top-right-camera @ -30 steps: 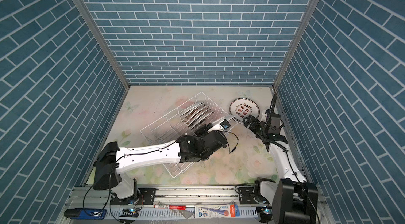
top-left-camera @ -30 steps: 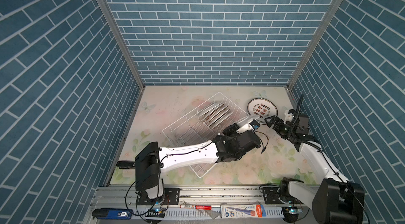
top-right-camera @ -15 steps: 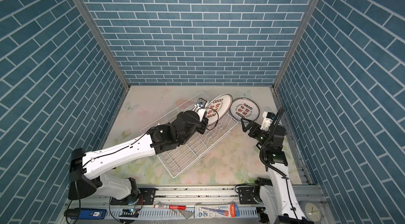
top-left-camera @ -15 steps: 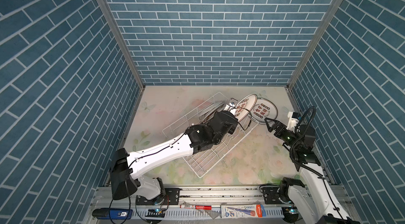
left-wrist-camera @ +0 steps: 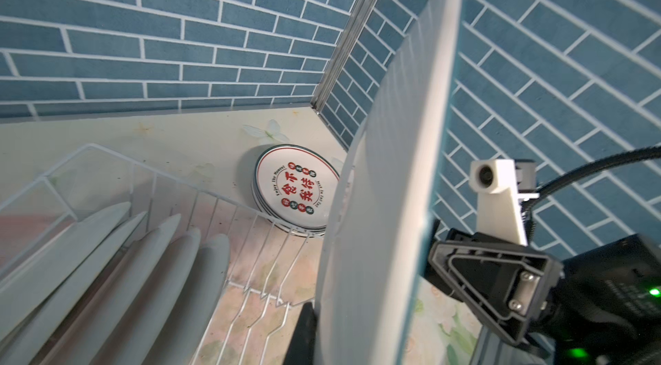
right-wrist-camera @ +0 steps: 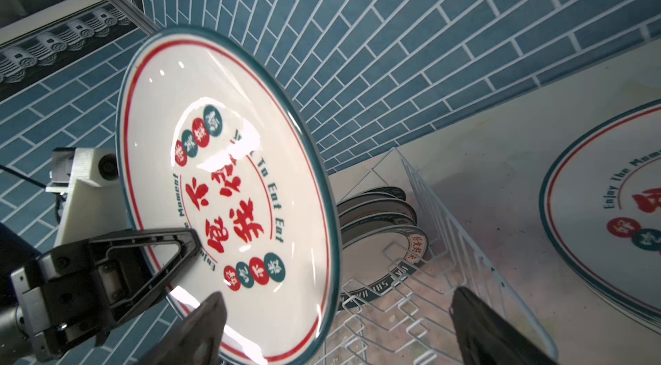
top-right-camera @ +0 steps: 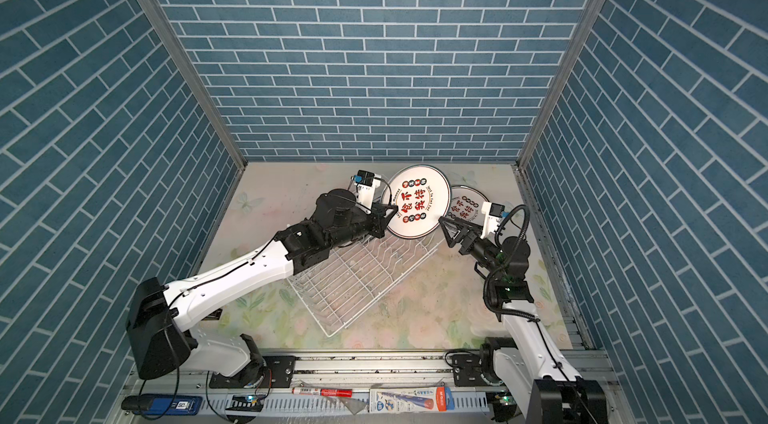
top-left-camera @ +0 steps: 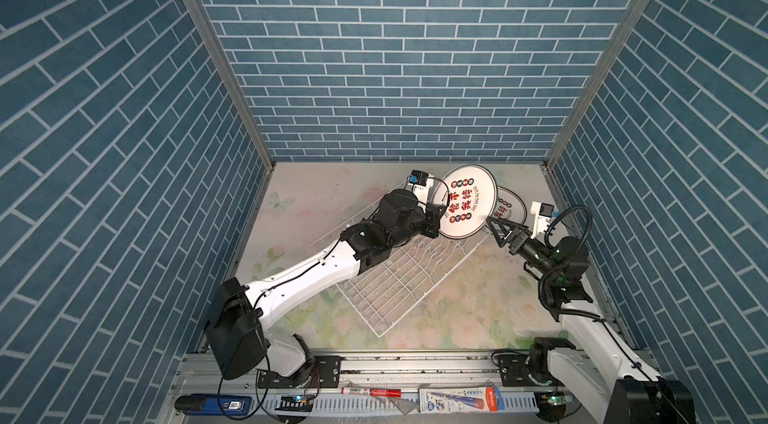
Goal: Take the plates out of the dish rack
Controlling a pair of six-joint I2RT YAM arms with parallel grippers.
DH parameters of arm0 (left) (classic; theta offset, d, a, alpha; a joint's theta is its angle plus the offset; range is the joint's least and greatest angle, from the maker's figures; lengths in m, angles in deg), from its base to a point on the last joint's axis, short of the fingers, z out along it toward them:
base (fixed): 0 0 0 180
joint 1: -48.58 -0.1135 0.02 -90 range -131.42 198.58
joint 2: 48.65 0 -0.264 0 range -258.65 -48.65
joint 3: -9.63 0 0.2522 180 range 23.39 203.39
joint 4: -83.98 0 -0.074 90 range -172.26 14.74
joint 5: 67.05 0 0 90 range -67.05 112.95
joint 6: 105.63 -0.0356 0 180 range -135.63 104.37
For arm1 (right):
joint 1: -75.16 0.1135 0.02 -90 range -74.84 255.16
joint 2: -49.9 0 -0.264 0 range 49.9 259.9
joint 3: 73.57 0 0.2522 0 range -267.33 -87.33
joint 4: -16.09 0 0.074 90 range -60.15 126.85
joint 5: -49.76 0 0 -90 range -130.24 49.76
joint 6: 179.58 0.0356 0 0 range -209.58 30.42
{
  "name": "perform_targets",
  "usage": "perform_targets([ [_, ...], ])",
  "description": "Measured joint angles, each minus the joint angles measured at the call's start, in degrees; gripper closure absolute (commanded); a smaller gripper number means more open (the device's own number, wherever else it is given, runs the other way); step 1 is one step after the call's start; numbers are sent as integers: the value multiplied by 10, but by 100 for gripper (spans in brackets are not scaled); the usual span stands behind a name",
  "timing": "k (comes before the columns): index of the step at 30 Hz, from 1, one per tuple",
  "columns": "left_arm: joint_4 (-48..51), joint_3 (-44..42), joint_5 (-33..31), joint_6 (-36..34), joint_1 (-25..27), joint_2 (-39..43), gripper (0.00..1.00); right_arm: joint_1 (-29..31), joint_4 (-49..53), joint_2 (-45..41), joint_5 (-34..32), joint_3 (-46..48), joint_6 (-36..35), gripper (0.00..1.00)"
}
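Jaws on the left gripper [top-left-camera: 437, 216] were clamped on the rim of one plate [top-left-camera: 467, 202], held near upright over the far end of the dish rack [top-left-camera: 376, 332], printed face toward the right arm. Right gripper [top-right-camera: 446, 231] stood w/ jaws wide apart at that plate's lower edge. You couldn't tell from any view whether a finger touched it.

**Progress (judged)**
- Done: a short stack of plates [left-wrist-camera: 293, 188] lay face-up on the table [top-left-camera: 469, 310], in the far corner on the right-arm side.
- In hand: the one lifted plate, prob. mid-handover to the right arm.
- Left: five plates in the rack [left-wrist-camera: 143, 274], on edge in a row betw. the prongs, white backs toward the left wrist cam. Rest of the rack looked bare. Approx. half the job remained.

**Edges & room**
- Stack sat near both the back wall and the side wall, w/ the rack's far rim just beside it. Little slack for a sideways approach there; come in from above.
- In both top views the held plate overlapped the stack, so watch rim-to-rim contact on the way down.
- Rack's flared wire side lay under the plate's lower edge; keep it lifted clear.
- Bare table showed betw. the rack and the right arm's base, on the near side.
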Motion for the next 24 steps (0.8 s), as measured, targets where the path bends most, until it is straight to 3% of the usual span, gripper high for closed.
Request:
perform_targets([
  [10, -36, -1, 73, 75, -22, -46, 100, 19, -110, 67, 0, 0, 34, 28],
  [24, -73, -2, 118, 113, -22, -76, 99, 21, -283, 170, 12, 0, 116, 59],
])
